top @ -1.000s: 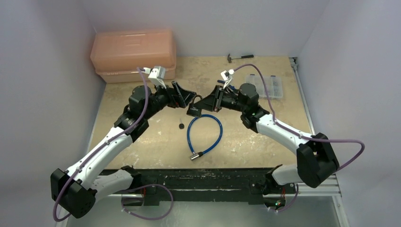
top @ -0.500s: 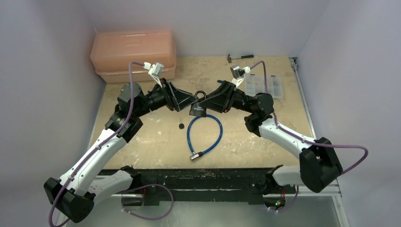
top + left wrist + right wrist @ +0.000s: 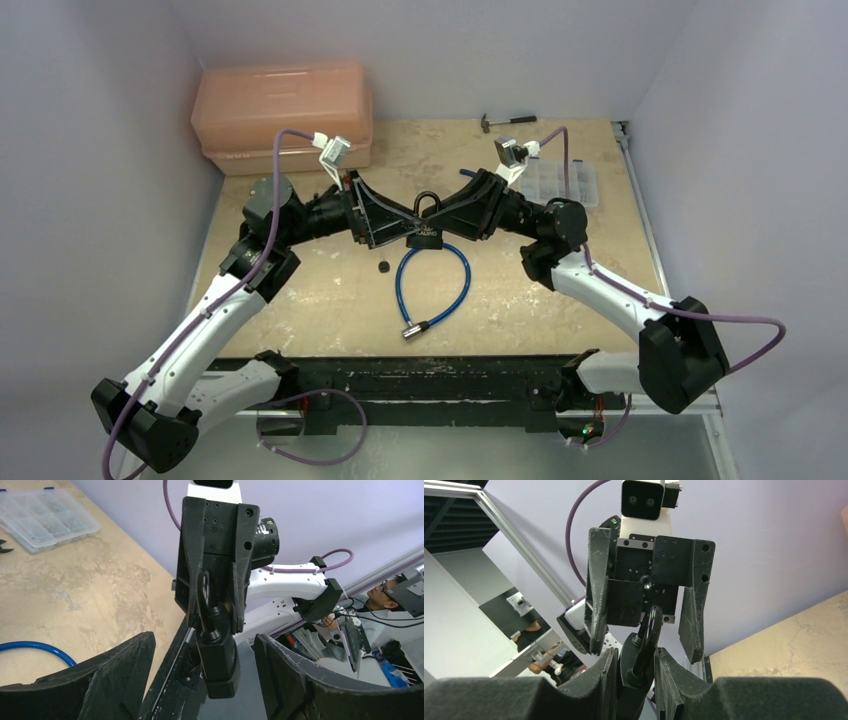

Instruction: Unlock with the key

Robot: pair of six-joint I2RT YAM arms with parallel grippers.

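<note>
So the right gripper is clamped on the padlock, while the left gripper is spread apart around it, not touching. The key lies on the counter beside the padlock.

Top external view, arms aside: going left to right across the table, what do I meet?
toolbox → key → padlock → hammer → organizer. The blue cable overlaps the padlock's span, so it is left out.
</note>
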